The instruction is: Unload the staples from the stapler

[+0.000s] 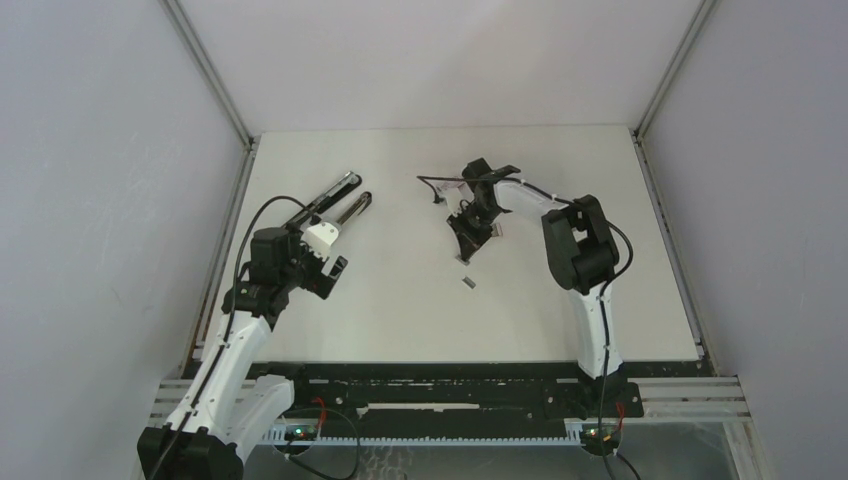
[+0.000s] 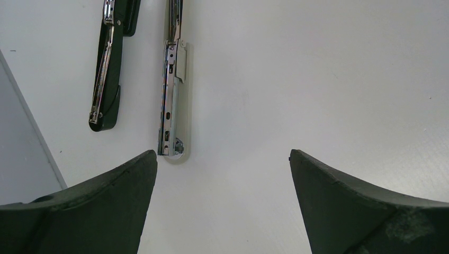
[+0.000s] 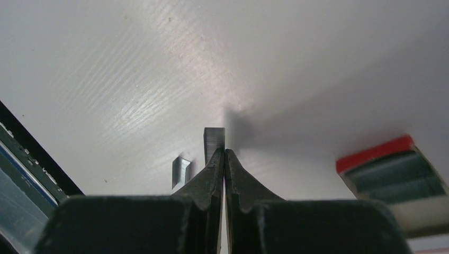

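Toward the far left of the white worktop (image 1: 400,320) lie two separate staplers, side by side. In the left wrist view the black stapler lies to the left and the silver one beside it, channel side showing; whether any staples sit in that channel cannot be told. A small flat red-and-white box (image 3: 394,174) rests at the right edge of the right wrist view, with grey-blue bands showing on its open face. The staples (image 1: 467,283) lie out of the staplers, on bare worktop near the middle and well apart from them. Seen from the right wrist, a short grey strip (image 3: 214,138) sits just beyond the fingertips, with a smaller piece (image 3: 180,170) beside it to the left. The left fingers (image 1: 325,243) are spread as wide as they go, holding nothing, with the staplers' near ends just ahead of them. The right fingers (image 3: 223,159) are pressed fully together, tips down near the strip; whether they touch it cannot be told.
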Robot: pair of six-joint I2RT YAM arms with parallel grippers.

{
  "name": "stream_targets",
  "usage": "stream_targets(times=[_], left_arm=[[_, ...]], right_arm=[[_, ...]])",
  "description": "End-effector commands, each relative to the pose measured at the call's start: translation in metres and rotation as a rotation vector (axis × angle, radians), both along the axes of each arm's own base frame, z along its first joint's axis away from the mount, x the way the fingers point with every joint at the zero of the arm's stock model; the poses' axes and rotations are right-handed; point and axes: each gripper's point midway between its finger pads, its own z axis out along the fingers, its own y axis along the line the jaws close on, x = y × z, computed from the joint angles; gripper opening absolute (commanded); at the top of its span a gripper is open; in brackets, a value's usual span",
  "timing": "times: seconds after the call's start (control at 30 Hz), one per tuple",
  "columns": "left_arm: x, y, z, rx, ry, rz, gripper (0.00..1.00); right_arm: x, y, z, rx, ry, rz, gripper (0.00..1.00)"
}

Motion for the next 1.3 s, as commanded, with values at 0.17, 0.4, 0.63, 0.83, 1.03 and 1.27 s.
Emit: stream_targets(times=[0.17, 0.4, 0.63, 0.83, 1.03, 1.27], left_arm=[[0.004, 0.001, 0.002, 0.011, -0.029, -0.007, 1.00], [0.004, 0.001, 0.003, 0.009, -0.028, -0.007, 1.00], [0.004, 0.001, 0.004, 0.010, -0.032, -0.008, 1.00], [0.004, 0.001, 0.003, 0.009, -0.028, -0.008, 1.00], [0.004, 0.001, 0.002, 0.010, -0.027, -0.010, 1.00], [0.004, 0.001, 0.002, 0.010, -0.027, -0.010, 1.00]], right_arm=[[-0.002, 0.010, -0.013, -0.063, -0.029, 0.045, 0.02], [0.003, 0.006, -0.005, -0.063, -0.065, 0.038, 0.11], [0.006, 0.004, 0.001, -0.049, -0.069, 0.030, 0.12], [0.004, 0.003, -0.005, -0.057, -0.054, 0.032, 0.08], [0.004, 0.004, 0.002, -0.019, -0.027, 0.024, 0.12], [0.010, -0.003, 0.008, 0.015, -0.016, -0.015, 0.14]])
